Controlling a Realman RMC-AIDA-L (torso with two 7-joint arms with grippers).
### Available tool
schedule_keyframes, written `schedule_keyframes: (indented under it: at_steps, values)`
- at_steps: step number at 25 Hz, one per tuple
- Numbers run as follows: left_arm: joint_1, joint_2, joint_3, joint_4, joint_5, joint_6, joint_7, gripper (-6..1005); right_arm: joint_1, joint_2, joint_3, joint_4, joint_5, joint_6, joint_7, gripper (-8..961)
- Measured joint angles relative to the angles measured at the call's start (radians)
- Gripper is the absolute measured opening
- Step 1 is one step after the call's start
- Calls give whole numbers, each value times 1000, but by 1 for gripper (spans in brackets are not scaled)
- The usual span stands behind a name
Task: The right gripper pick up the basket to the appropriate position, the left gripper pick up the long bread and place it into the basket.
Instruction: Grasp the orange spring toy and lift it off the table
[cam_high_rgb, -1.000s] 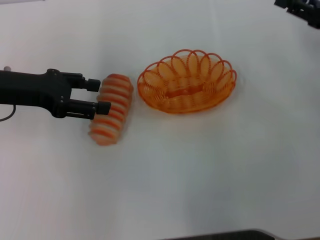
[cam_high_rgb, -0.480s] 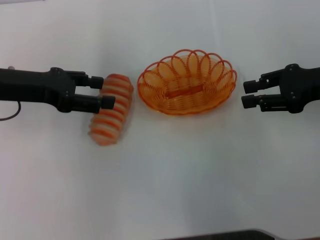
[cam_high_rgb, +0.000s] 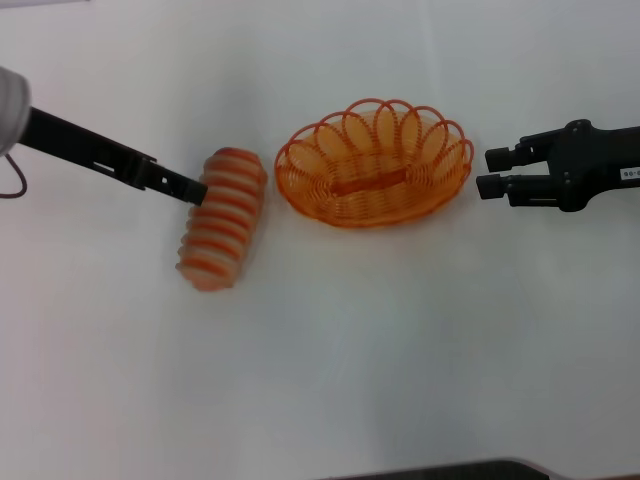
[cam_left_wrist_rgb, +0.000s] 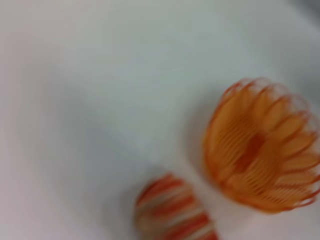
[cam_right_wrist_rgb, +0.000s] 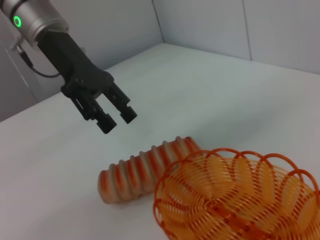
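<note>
1. The basket (cam_high_rgb: 374, 164) is seen standing on the white table (cam_high_rgb: 400, 350), toward the far edge and right of centre.
2. The long bread (cam_high_rgb: 222, 218) is laid flat just beside it on the left-edge side, not touching.
3. The left gripper (cam_right_wrist_rgb: 115, 118) is held above the bread's far end, fingers parted wide, nothing gripped.
4. The right gripper (cam_high_rgb: 492, 170) is positioned near the basket's right-edge end, fingers apart and empty, clear of the rim.

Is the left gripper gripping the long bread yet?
No: in the right wrist view the left gripper hangs open above the long bread, which lies on the table beside the basket.
</note>
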Motion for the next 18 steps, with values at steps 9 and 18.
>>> schedule_keyframes:
  at_steps: [9, 18]
  values:
    - [-93, -69, 77, 42, 190, -32, -240, 777, -12, 10, 0, 16, -1, 56, -17, 438]
    - [-113, -73, 116, 7, 212, -80, -333, 777, -15, 9, 6, 23, 1, 45, -15, 437]
